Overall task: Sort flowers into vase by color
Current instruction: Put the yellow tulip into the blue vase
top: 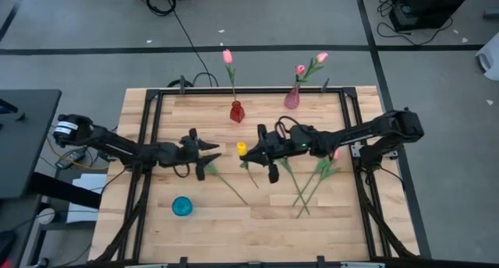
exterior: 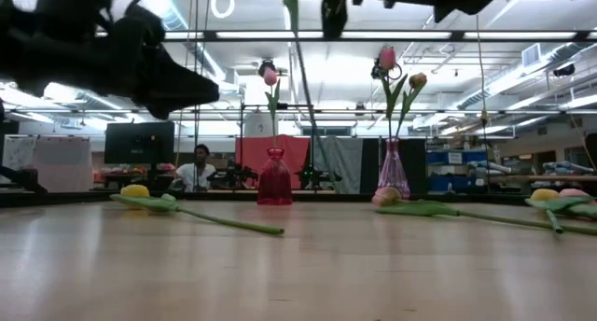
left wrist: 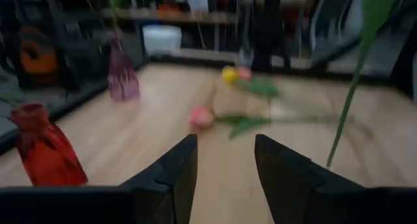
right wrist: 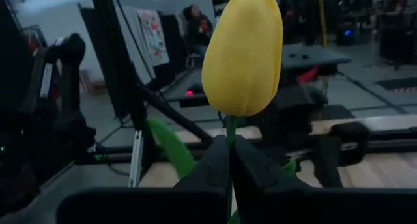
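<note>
My right gripper (top: pixel 251 151) is over the table's middle, shut on a yellow tulip (right wrist: pixel 243 51). My left gripper (top: pixel 209 157) hovers open and empty just to its left, above another yellow tulip (exterior: pixel 135 191) that lies flat on the table. A red vase (top: pixel 236 111) at the far edge holds one pink tulip (top: pixel 227 56). A pink vase (top: pixel 292 98) beside it holds two tulips (top: pixel 310 64). A teal vase (top: pixel 182 206) stands empty near the front left. Several tulips (top: pixel 312 178) lie on the table under my right arm. My right gripper pinches the green stem just below the yellow head (right wrist: pixel 230 127) between its two fingertips. The fingers come about level from the table's right side. The tulip is lifted clear, and its long stem (exterior: pixel 303 88) hangs below the gripper, slightly tilted.
Black frame rails (top: pixel 152 112) run along the table's edges. There is open wood (top: pixel 234 229) toward the near edge. A person (exterior: pixel 198 162) sits in the room far behind the table.
</note>
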Available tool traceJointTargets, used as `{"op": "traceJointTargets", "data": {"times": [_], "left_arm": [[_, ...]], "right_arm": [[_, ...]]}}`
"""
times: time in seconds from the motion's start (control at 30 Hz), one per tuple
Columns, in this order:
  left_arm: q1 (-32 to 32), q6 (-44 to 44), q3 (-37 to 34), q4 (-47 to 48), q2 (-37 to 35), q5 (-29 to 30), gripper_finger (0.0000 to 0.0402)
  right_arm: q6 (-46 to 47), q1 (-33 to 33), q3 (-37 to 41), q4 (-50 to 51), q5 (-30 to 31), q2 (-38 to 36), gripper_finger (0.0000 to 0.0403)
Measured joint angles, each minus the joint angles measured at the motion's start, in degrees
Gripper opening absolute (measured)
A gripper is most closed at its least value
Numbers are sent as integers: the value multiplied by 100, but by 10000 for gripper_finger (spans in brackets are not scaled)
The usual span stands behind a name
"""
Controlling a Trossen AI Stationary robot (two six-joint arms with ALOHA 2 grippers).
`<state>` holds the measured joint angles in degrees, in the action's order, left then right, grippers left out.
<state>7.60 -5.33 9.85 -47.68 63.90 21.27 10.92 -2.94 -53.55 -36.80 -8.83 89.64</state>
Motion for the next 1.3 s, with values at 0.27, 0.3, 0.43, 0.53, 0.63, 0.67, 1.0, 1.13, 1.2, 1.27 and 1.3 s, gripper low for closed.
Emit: {"op": "traceJointTargets", "data": {"times": [0.27,0.3,0.43,0.53,0.63,0.67,1.0,1.13,1.2,1.27,1.3], "left_arm": [[467,141,1332,2690,-1136,-750,145],[619,198,1315,2749,-1389,-728,143],[1159,55,1264,3263,-2338,-548,135],[1520,-359,1236,3480,-2682,-552,134],[1877,-496,1235,3318,-2617,-304,133],[1966,-477,1238,3221,-2536,-124,133],[2129,-5,1370,2904,-1819,844,133],[2129,-81,1374,2890,-1715,960,133],[2129,-131,1374,2884,-1623,960,133],[2125,-229,1374,2711,-1456,960,133],[2114,-227,1374,2634,-1364,958,133]], "right_arm": [[-375,-293,-1215,-40,-174,870,15],[-458,-347,-1375,-49,-167,963,15],[-829,-567,-1785,41,-17,1157,15],[-1072,-690,-1836,88,396,1200,16],[-1228,-691,-1867,-32,745,1287,16],[-1223,-676,-1899,-193,775,1388,16],[-1110,-544,-2262,-281,776,1712,16],[-1195,-550,-2305,-259,775,1712,16],[-1280,-553,-2305,-333,775,1712,16],[-1298,-553,-2305,-352,775,1712,16],[-1305,-553,-2305,-353,775,1712,16]]}}
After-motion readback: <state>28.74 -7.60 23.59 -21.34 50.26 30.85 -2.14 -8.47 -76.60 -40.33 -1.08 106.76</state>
